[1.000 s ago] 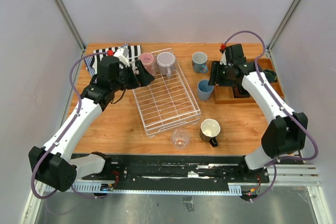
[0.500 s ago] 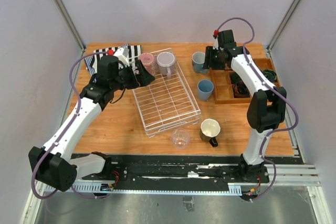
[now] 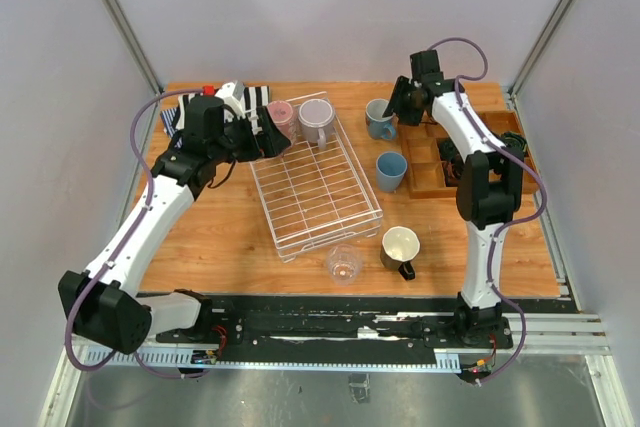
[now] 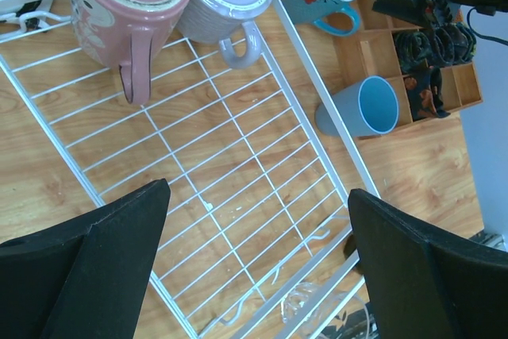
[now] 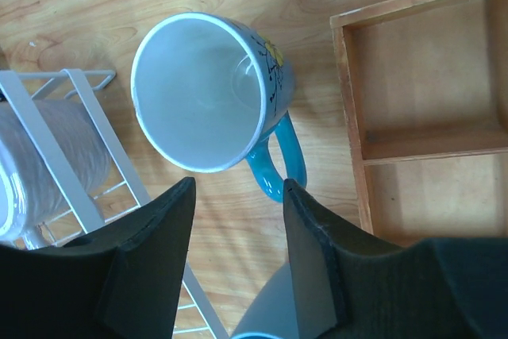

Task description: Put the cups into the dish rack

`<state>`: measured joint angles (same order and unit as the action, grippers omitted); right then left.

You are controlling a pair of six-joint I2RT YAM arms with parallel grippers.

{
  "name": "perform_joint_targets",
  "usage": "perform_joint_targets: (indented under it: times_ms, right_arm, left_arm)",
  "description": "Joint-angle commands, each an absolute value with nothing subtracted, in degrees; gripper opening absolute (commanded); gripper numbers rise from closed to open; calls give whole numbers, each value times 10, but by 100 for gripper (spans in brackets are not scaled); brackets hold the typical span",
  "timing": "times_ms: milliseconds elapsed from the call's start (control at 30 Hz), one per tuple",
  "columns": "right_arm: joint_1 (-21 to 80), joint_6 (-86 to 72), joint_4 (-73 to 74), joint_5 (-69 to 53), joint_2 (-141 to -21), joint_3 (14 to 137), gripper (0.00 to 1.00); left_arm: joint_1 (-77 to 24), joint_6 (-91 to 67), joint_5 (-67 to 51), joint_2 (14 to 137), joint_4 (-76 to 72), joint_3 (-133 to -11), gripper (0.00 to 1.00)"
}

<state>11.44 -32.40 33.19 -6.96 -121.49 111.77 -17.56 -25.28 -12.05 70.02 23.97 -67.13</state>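
Clear glass (image 3: 343, 263): upright on the table, just off the near end of the dish rack (image 3: 315, 187), outside it.
Dark mug (image 3: 401, 248): on the table near the rack's near right corner, outside it, cream inside facing up.
Light blue tumbler (image 3: 390, 170): upright just beside the rack's right side, outside it.
Left gripper (image 3: 270, 135): above the rack's far left edge, jaws spread wide with nothing between them.
Pink mug (image 3: 281, 119): inside the rack, in its far left corner, touching the grey-lilac cup.
Grey-lilac cup (image 3: 317, 119): inside the rack's far end, just right of the pink mug.
Blue-grey mug (image 3: 379, 118): on the table near the rack's far right corner, outside it, mouth up.
Right gripper (image 3: 397, 107): over the blue-grey mug, right of the rack's far corner, fingers parted and gripping nothing; the mug's handle shows at the gap.
Wooden tray (image 3: 425, 190): well right of the rack.
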Motion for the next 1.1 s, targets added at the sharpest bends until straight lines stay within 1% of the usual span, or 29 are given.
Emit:
perform_joint_targets:
  times_ms: [0, 67, 400, 700, 867, 1000, 1033, 1067]
  right_arm:
    - [109, -388, 328, -53, -1239, 1148, 48]
    - [110, -397, 327, -50, -1249, 1157, 46]
    - [109, -434, 289, -51, -1276, 1163, 45]
    - [108, -416, 302, -38, -1307, 1181, 39]
    - [107, -391, 306, -38, -1321, 1189, 25]
    - [108, -381, 306, -45, -1328, 1186, 5]
    - [109, -380, 306, -52, -1330, 1185, 1]
    - [108, -379, 306, -59, -1329, 1187, 1]
  left_arm:
    - [-167, -231, -120, 711, 252, -698, 100]
    - [-164, -225, -117, 714, 258, -703, 100]
    - [-150, -215, -109, 714, 266, -701, 100]
    - [-144, -211, -110, 722, 267, -702, 100]
    - [-142, -208, -110, 726, 269, -701, 100]
    - [-140, -207, -110, 729, 270, -699, 100]
    - [-140, -206, -109, 729, 270, -699, 100]
    - [-140, -205, -108, 729, 271, -698, 100]
